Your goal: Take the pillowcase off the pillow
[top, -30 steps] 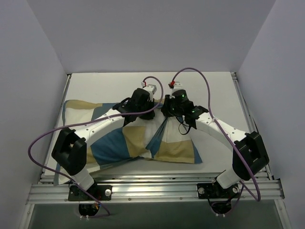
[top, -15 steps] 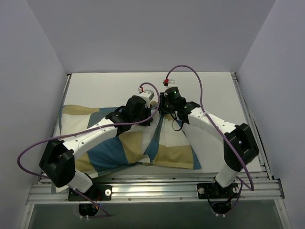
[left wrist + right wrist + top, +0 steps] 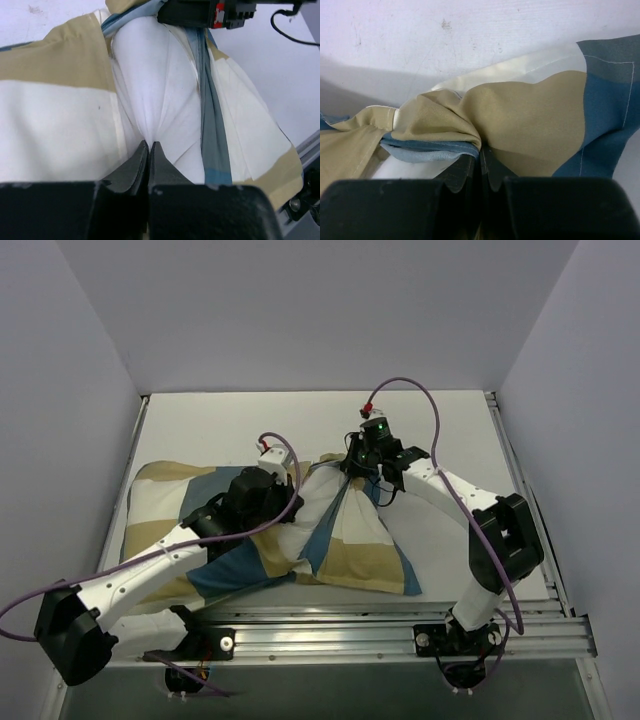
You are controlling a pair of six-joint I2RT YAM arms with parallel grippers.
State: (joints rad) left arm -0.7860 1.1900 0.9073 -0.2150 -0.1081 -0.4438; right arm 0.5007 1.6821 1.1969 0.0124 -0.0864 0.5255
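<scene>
Pillowcase [image 3: 350,560] lay across the left and middle of the desk [image 3: 220,420], close to the near edge, its far-left end by the left edge w/ a tan block there. Blue, tan & cream blocks showed on top, the cloth creased and slack. Toward the ctr of the desk the cover was gathered into a peak, w/ folds running down from it to the near edge.

Right gripper [image 3: 480,159] sat at that peak, its arm reaching in from the near right corner. Jaws were pressed together, pinching a bunched wad of pillowcase: tan cloth on top, blue edge layers under it. Bare desk lay just beyond the wad.

Left gripper [image 3: 149,146] was just left of the peak, its arm stretched low from the near left corner over the cover. Jaws were pressed tight, no gap btwn them, nipping a fold of plain white cloth, w/ creases fanning out from the tips. That white bulge looked like the pillow [image 3: 150,75], showing btwn parted sides of the cover: cream & tan panel on one side, blue edge strip & cream panel on the other. The rest of the pillow was hidden inside the cover. In the left wrist view the right gripper's black body was at the far end of the white bulge.

Purple cable [image 3: 408,381] looped above the right arm. Metal rail [image 3: 330,640] ran along the near edge.
</scene>
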